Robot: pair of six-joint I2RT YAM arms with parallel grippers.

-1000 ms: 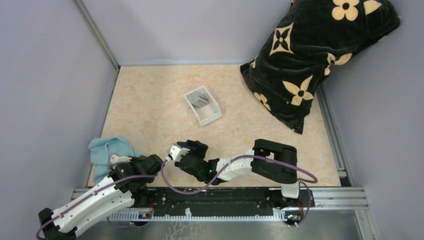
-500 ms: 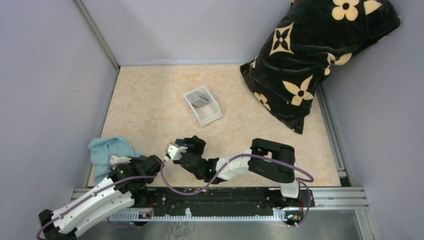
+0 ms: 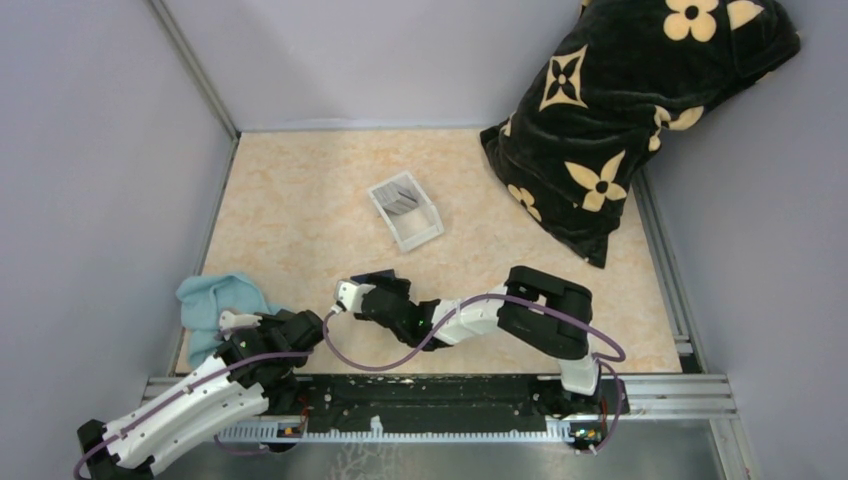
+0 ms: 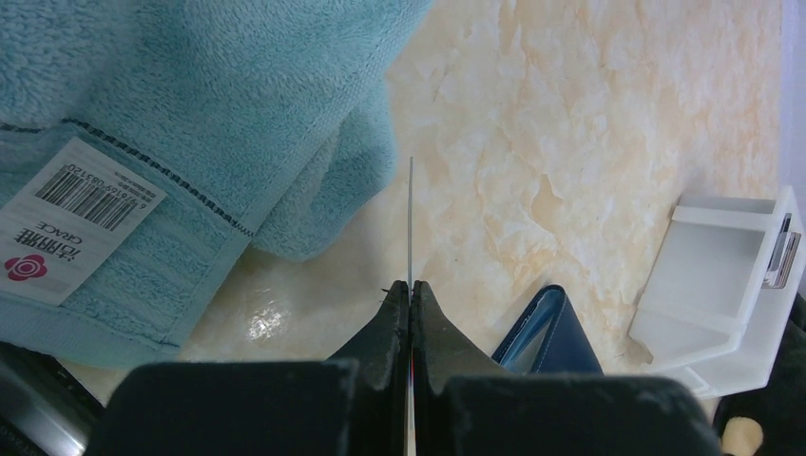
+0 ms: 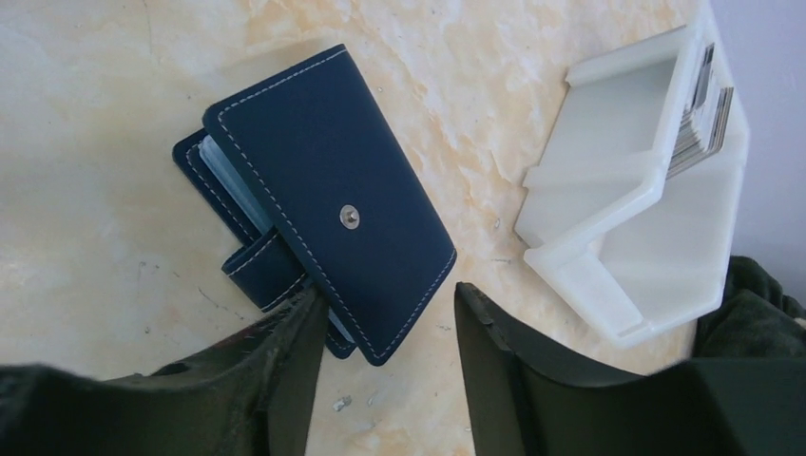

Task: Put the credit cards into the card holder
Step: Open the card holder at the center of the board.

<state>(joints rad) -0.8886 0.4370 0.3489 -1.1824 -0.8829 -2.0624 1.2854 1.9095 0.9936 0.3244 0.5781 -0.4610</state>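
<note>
The navy-blue card holder lies on the table, folded over, snap stud up, its lighter lining showing at the left edge. My right gripper is open just over its near corner, and the left finger touches the strap edge. In the top view the right gripper hides the card holder. My left gripper is shut on a thin credit card seen edge-on, held upright to the left of the card holder. More credit cards stand in the white tray.
A light blue towel with a barcode label lies at the front left, beside my left gripper. The white tray sits mid-table. A black flowered pillow fills the back right corner. Grey walls enclose the table.
My right gripper has shifted a little forward over the card holder. The left arm holds still with its card.
</note>
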